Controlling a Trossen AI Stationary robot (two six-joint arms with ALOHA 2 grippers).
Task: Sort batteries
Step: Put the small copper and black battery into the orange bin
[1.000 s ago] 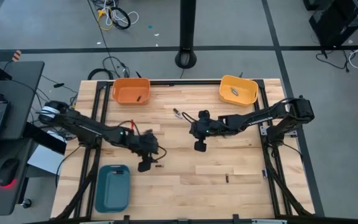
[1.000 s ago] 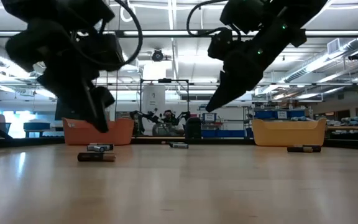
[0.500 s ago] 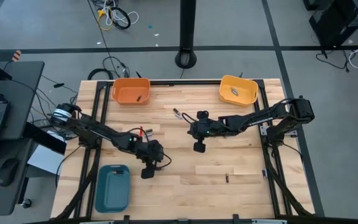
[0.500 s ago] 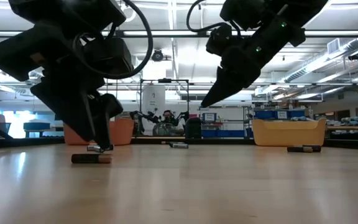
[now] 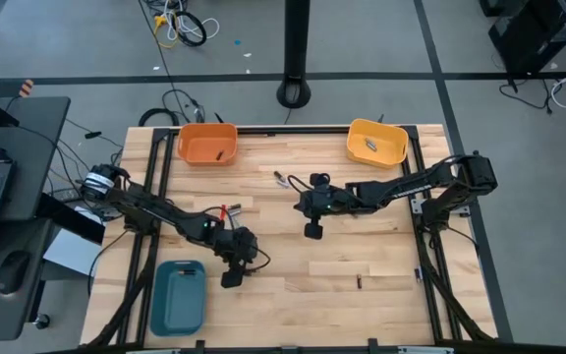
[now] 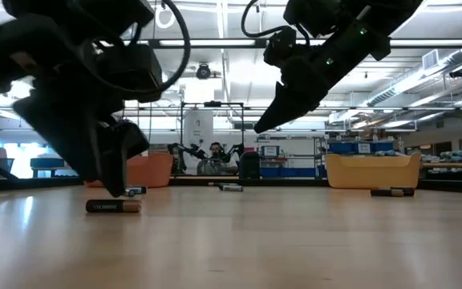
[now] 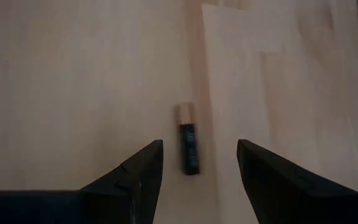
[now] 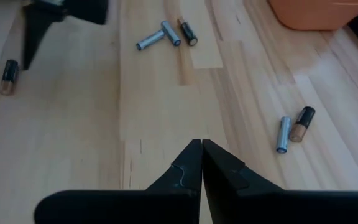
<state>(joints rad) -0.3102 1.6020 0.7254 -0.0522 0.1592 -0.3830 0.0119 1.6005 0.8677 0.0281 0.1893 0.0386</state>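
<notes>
My left gripper (image 5: 232,279) hangs low over the table's near middle, beside the teal tray. It is open, and its fingertips (image 7: 199,144) stand on either side of a black and copper battery (image 7: 189,147) without touching it. That battery (image 6: 113,206) lies flat on the wood, just in front of the gripper (image 6: 117,189). My right gripper (image 5: 313,231) is shut (image 8: 202,143), empty and raised above the table's middle (image 6: 263,127). Loose batteries lie in a group of three (image 8: 165,34) and in a pair (image 8: 294,127).
An orange tray (image 5: 207,144) and a yellow tray (image 5: 376,142) sit at the far edge, and a teal tray (image 5: 178,295) is at the near left. Single batteries lie at the far middle (image 5: 278,179) and the near right (image 5: 358,282). Bare wood lies between the arms.
My left gripper has moved toward the table's near edge and come lower, and it now straddles the black and copper battery. My right gripper has risen a little and stayed shut.
</notes>
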